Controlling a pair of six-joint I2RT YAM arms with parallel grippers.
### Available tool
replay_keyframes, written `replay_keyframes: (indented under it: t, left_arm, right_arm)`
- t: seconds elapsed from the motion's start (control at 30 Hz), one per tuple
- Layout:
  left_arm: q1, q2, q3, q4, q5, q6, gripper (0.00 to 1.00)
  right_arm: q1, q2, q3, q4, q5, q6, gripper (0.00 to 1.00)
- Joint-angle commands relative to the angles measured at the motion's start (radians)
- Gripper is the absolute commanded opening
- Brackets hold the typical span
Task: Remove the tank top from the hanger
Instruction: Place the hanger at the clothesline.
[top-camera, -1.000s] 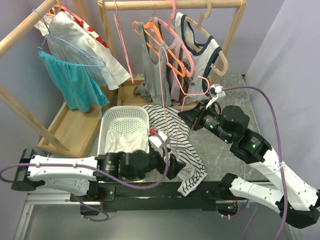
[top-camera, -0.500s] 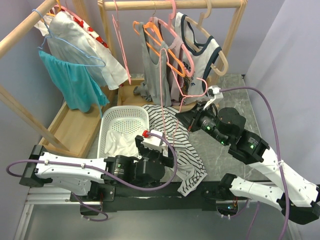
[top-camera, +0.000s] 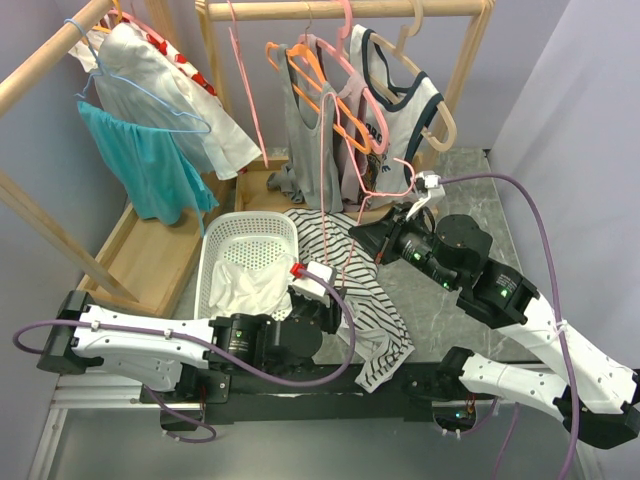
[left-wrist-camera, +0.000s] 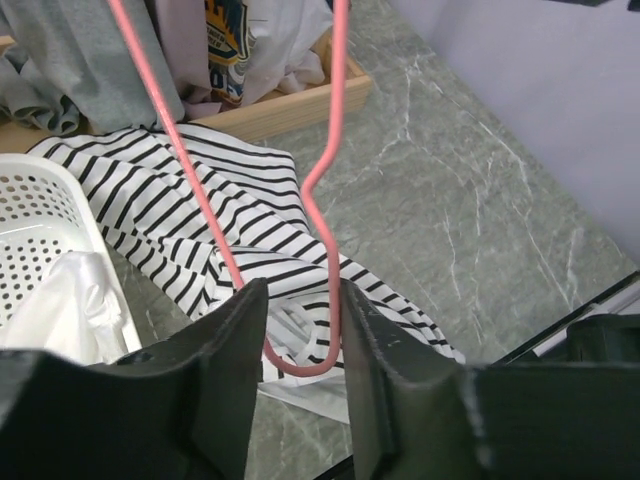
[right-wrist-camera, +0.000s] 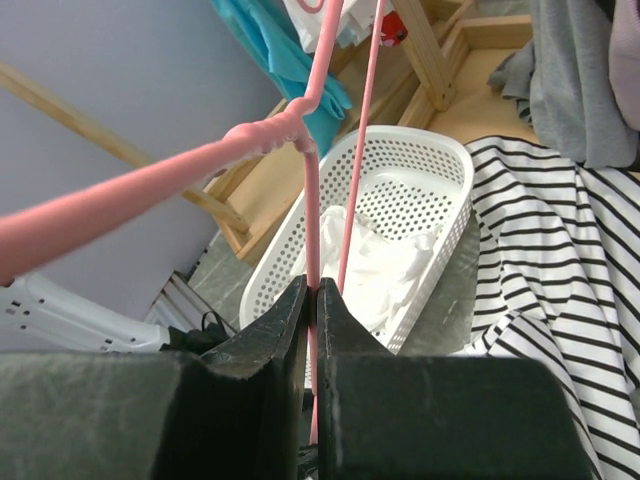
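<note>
The striped black-and-white tank top (top-camera: 372, 292) lies crumpled on the grey table, right of the basket; it also shows under the left fingers (left-wrist-camera: 230, 190) and at the right of the right wrist view (right-wrist-camera: 570, 230). A bare pink wire hanger (top-camera: 322, 170) hangs tilted above it. My right gripper (top-camera: 378, 238) is shut on one of its wires (right-wrist-camera: 312, 210) up near the twisted neck. My left gripper (top-camera: 335, 300) is closing around the hanger's bottom loop (left-wrist-camera: 300, 365). No cloth is on the wire that I can see.
A white perforated basket (top-camera: 215, 250) with white cloth in it sits left of the tank top. Behind stand wooden racks (top-camera: 330, 10) with several hung garments and hangers, over wooden trays (top-camera: 150, 255). The table's right edge meets a purple wall.
My left gripper turned and moved slightly to the hanger's lower loop and its jaws narrowed around the wire. The right arm shifted slightly at first, then held.
</note>
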Motion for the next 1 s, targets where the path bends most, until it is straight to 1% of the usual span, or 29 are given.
replay_keyframes:
  t: [0.0,0.1,0.13,0.17,0.2,0.23,0.47,0.63,0.7,0.73,0.83,0.87,0.9,0.93,0.97]
  left_arm:
    - [0.004,0.004,0.008,0.030,-0.007,0.016,0.37]
    - [0.005,0.002,0.008,0.019,-0.009,0.012,0.27]
    - [0.007,0.001,0.013,0.013,-0.011,0.003,0.17]
    - [0.007,0.001,0.014,-0.001,-0.012,-0.002,0.13]
    - [0.009,-0.001,0.016,-0.009,-0.015,-0.005,0.05]
    - [0.009,-0.001,0.017,-0.016,-0.018,-0.011,0.01]
    - [0.025,-0.025,0.004,0.011,0.032,0.015,0.01]
    - [0.067,-0.073,-0.007,0.023,0.141,0.004,0.01]
    - [0.084,-0.113,-0.018,0.023,0.172,-0.005,0.01]
    - [0.100,-0.126,-0.021,0.010,0.202,-0.020,0.01]
    - [0.137,-0.176,-0.032,-0.003,0.253,-0.048,0.01]
    - [0.146,-0.197,-0.036,-0.003,0.296,-0.053,0.01]
    - [0.156,-0.208,-0.036,-0.006,0.314,-0.057,0.01]
    - [0.168,-0.217,-0.036,-0.013,0.325,-0.079,0.01]
    - [0.174,-0.232,-0.038,-0.018,0.347,-0.085,0.01]
  right_arm:
    - [0.008,0.002,0.058,0.040,-0.055,0.004,0.00]
    - [0.008,0.002,0.056,0.045,-0.078,0.006,0.00]
    - [0.008,0.004,0.056,0.045,-0.085,0.007,0.00]
    - [0.009,0.002,0.059,0.042,-0.089,0.007,0.00]
    - [0.008,0.004,0.062,0.042,-0.090,0.007,0.00]
    - [0.009,0.004,0.062,0.039,-0.092,0.007,0.00]
    - [0.009,0.004,0.068,0.028,-0.113,0.000,0.00]
    - [0.008,0.002,0.079,0.011,-0.135,-0.006,0.04]
    - [0.008,-0.001,0.085,0.005,-0.141,-0.011,0.04]
    - [0.008,-0.002,0.088,-0.004,-0.147,-0.013,0.01]
    - [0.009,0.004,0.110,-0.026,-0.173,-0.013,0.00]
    - [0.008,0.005,0.116,-0.027,-0.187,-0.013,0.00]
    - [0.008,0.007,0.114,-0.026,-0.199,-0.017,0.01]
    - [0.008,0.006,0.114,-0.014,-0.210,-0.019,0.06]
    - [0.008,0.004,0.108,-0.007,-0.230,-0.019,0.08]
